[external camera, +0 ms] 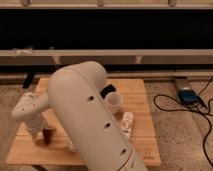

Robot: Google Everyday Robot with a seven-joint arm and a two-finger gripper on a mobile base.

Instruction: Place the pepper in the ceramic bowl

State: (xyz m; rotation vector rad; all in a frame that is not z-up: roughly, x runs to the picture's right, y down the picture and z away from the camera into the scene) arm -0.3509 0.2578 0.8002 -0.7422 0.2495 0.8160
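Hanging low at the left of the wooden table (142,97), had the gripper (41,135) right beside the dark red pepper (48,136); could not tell whether clenched or released.

The hand (43,136) hangs low over the left front part of a pale wooden table (145,107). To the right of the hand and farther back on the table stands a small white cup (114,101), with a black object (107,91) just behind it. A pale whitish block (127,123) lies nearer the front, well right of the hand. Far to the right, off the table, a blue device (188,95) sits on the speckled floor (180,142) with black cables (156,100) looping beside it. Behind everything, a pale rail (150,54) crosses a dark wall.
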